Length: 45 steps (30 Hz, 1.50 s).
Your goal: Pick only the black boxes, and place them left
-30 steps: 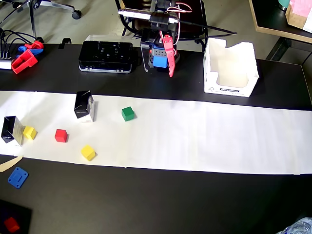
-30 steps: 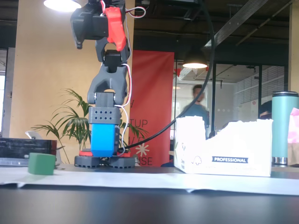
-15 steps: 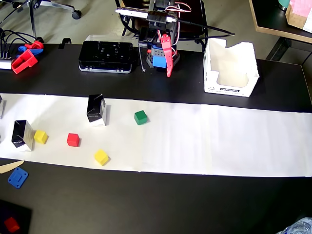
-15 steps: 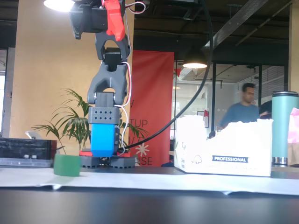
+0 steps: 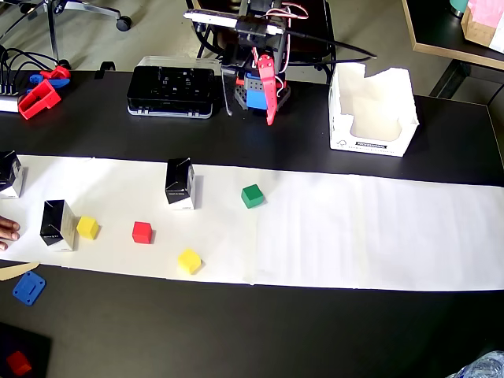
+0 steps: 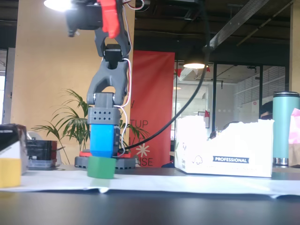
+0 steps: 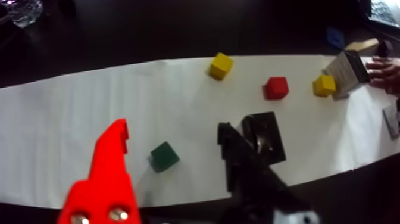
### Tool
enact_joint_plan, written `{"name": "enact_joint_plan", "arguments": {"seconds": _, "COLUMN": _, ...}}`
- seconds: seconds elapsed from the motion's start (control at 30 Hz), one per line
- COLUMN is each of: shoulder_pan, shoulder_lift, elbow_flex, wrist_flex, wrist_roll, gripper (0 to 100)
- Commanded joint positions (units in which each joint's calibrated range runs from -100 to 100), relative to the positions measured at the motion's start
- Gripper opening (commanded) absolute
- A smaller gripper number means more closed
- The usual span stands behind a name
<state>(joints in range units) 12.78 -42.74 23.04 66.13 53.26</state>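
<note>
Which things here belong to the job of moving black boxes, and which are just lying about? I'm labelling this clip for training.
Job: three black boxes on the white paper strip; the open gripper.

Lying about: green cube, red cube, yellow cubes, white carton, flat black case.

The white carton (image 6: 224, 148) reads "PROFESSIONAL"; the red banner (image 6: 151, 108) shows "UP".
</note>
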Motion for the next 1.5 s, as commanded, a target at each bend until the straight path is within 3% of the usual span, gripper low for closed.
{"name": "enact_joint_plan", "arguments": {"seconds": 0.0, "shoulder_pan": 3.20, "shoulder_lift": 2.80, "elbow_flex": -10.71, "wrist_flex": -0.07, "wrist_roll": -0.21, "gripper": 28}}
{"name": "enact_joint_plan", "arguments": {"seconds": 1.1, "shoulder_pan": 3.98, "shoulder_lift": 12.36, "elbow_flex": -15.68, "wrist_flex": 0.08, "wrist_roll": -0.31, "gripper": 28}}
{"name": "enact_joint_plan", "arguments": {"seconds": 1.23, "shoulder_pan": 4.32, "shoulder_lift": 16.86, "elbow_flex": -20.64, "wrist_flex": 9.46, "wrist_roll": 0.06, "gripper": 28}}
{"name": "enact_joint_plan", "arguments": {"seconds": 1.33, "shoulder_pan": 7.53, "shoulder_lift": 21.21, "elbow_flex": -21.97, "wrist_flex": 9.70, "wrist_roll": 0.11, "gripper": 28}}
{"name": "enact_joint_plan", "arguments": {"seconds": 1.4, "shoulder_pan": 8.48, "shoulder_lift": 23.34, "elbow_flex": -23.66, "wrist_flex": 9.46, "wrist_roll": 0.32, "gripper": 28}}
{"name": "enact_joint_plan", "arguments": {"seconds": 1.47, "shoulder_pan": 10.65, "shoulder_lift": 25.47, "elbow_flex": -26.49, "wrist_flex": 8.75, "wrist_roll": 4.11, "gripper": 28}}
